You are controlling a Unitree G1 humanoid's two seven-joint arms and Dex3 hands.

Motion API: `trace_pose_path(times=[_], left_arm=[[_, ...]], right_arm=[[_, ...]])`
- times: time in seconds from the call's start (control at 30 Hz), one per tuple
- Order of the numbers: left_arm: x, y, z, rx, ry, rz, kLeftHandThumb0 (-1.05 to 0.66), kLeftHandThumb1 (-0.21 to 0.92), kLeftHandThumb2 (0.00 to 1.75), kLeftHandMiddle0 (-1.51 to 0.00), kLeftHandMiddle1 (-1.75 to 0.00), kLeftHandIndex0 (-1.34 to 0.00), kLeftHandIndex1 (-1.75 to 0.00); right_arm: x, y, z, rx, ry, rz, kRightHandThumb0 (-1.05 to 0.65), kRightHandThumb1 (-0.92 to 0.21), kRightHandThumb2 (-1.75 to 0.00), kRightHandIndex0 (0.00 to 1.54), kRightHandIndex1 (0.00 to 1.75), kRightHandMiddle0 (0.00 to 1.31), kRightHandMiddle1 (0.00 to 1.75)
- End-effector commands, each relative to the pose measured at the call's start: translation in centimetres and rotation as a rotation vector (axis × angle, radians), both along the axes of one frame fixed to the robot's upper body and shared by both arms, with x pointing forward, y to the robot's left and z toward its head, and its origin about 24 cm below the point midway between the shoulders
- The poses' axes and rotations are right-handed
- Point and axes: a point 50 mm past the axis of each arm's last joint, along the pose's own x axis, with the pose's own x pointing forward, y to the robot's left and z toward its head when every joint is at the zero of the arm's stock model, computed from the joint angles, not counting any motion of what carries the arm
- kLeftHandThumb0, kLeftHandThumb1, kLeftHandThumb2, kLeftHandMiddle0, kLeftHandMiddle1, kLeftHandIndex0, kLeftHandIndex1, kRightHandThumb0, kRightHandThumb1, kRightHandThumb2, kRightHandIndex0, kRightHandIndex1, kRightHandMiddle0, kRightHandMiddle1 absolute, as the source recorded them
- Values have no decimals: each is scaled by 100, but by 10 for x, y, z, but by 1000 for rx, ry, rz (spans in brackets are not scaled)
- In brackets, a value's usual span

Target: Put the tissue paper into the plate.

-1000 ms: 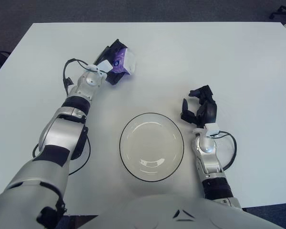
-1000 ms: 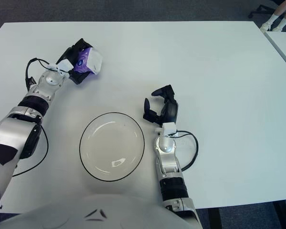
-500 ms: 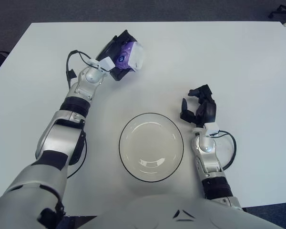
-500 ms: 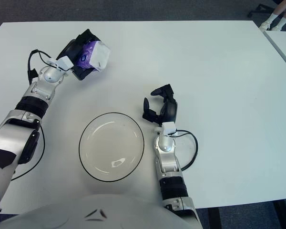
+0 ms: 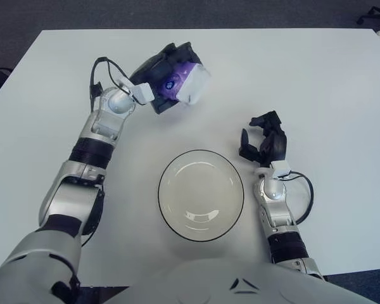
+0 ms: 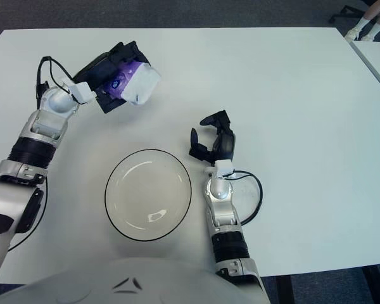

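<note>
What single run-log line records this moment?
phase: carry | left hand: shut on tissue pack, beyond plate | right hand: idle, open, right of plate | plate: empty

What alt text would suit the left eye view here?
The left hand holds a purple-and-white tissue pack above the white table, beyond an empty black-rimmed plate. The right hand shows just right of the plate.

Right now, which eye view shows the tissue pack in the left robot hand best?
The right eye view: the tissue pack shows its purple print and white end clear of the left robot hand gripping it. The left eye view shows the same pack with the fingers hiding slightly more. The right robot hand sits beside the plate.
</note>
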Motion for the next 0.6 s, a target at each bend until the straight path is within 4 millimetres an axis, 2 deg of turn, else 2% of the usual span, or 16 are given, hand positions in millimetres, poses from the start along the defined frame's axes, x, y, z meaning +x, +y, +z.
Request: trace_pose_path(times=[0.0, 0.27, 0.37, 0.57], left_arm=[[-21, -6, 0, 97, -57, -80, 0, -8, 175, -87, -175, -74, -169], [-39, -15, 0, 145, -118, -173, 0, -7, 175, -88, -175, -72, -171], [-52, -21, -2, 189, -63, -267, 0, -7, 175, -88, -174, -70, -172], [-64, -26, 1, 267, -25, -409, 0, -7, 175, -90, -172, -68, -174]], right_arm=[[-24, -12, -56, -59, 240, -17, -1, -37, -114, 70, 136, 46, 175], [-23, -12, -55, -54, 234, -14, -1, -40, -111, 68, 137, 43, 175], [-23, -12, -54, -52, 229, -13, -1, -40, -110, 68, 137, 43, 175], [-24, -10, -51, -61, 213, -21, -1, -42, -108, 67, 137, 42, 175]])
